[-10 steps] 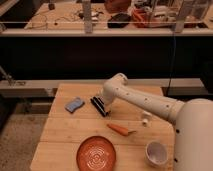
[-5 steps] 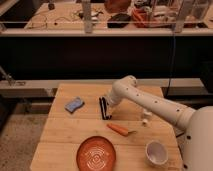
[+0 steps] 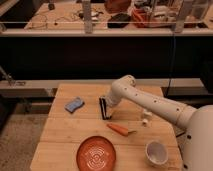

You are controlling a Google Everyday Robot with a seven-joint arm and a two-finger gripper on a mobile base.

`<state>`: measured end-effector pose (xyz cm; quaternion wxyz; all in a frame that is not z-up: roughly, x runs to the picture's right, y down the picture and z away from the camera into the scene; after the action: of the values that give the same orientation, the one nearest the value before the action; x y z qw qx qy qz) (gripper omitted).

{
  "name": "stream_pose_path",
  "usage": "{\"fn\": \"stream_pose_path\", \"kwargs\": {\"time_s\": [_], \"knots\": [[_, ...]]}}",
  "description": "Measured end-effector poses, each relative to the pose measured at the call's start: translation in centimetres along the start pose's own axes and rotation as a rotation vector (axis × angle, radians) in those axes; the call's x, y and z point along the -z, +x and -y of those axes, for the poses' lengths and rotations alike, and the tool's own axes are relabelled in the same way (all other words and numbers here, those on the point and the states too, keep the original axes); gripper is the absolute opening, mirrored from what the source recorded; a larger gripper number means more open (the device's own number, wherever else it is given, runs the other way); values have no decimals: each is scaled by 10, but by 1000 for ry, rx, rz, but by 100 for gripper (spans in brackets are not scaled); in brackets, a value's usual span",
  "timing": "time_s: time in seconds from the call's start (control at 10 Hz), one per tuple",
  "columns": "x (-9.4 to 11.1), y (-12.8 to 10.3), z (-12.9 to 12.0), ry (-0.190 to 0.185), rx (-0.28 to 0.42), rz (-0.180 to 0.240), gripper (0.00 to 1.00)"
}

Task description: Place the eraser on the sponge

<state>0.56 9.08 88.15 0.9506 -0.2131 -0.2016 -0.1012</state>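
Wooden surface [image 3: 57, 142] holding a blue-grey sponge [image 3: 74, 104] and, nearby but apart, a black eraser [image 3: 103, 109]; the claw [image 3: 105, 101] is at the eraser, open or clamped I cannot tell

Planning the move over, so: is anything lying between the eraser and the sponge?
Nothing visible. Only bare table separates the eraser from the sponge. The tool is right at the eraser; the carrot lies nearer the camera, off that path.

You get warm, dim light from above: the table [image 3: 65, 131] is evenly lit, the far recess beyond it dark. Your gripper [image 3: 105, 102] hangs mid-table in that glow.
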Motion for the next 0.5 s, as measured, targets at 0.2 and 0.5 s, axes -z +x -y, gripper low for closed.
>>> {"fn": "stream_pose_path", "kwargs": {"time_s": [0.2,0.5], "knots": [[7,1,0,-24,25,-17,80],[15,8,2,-59,113,-21,80]]}}
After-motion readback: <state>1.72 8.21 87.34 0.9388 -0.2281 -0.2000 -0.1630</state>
